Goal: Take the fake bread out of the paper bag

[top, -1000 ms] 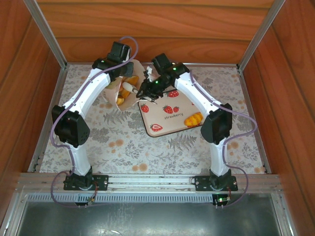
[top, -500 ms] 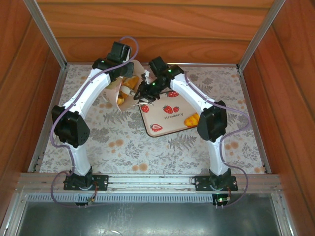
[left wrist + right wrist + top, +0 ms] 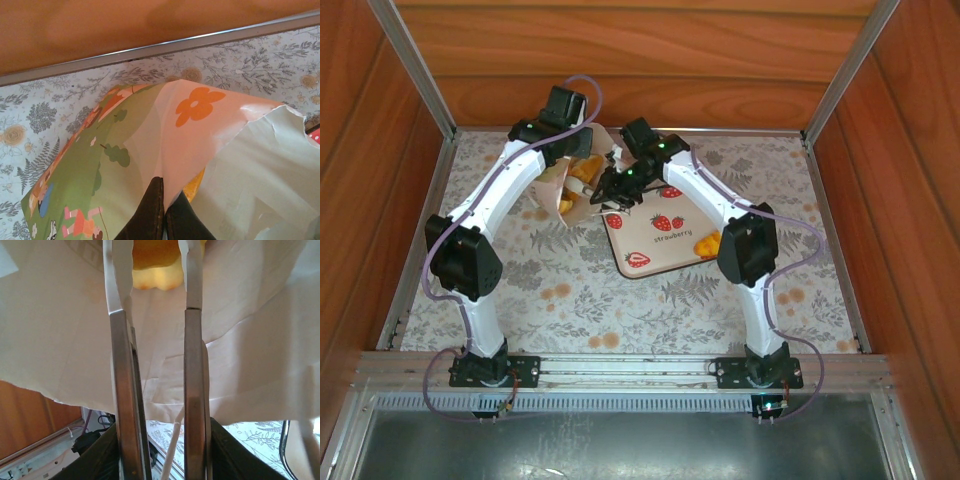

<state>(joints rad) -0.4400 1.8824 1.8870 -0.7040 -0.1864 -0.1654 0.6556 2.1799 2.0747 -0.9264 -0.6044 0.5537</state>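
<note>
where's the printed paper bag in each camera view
top external: printed paper bag, far side, left of centre
left wrist: bag spreads across the middle, rim pinched by left gripper
right wrist: pale bag wall across the upper half
shared landmark: floral table cover

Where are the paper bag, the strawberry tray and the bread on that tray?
paper bag [image 3: 195, 107], left wrist view, orange flower on its printed wall.
strawberry tray [image 3: 665, 250], top view, bare patch below its lettering.
bread on the tray [image 3: 706, 243], top view, its visible orange end.
</note>
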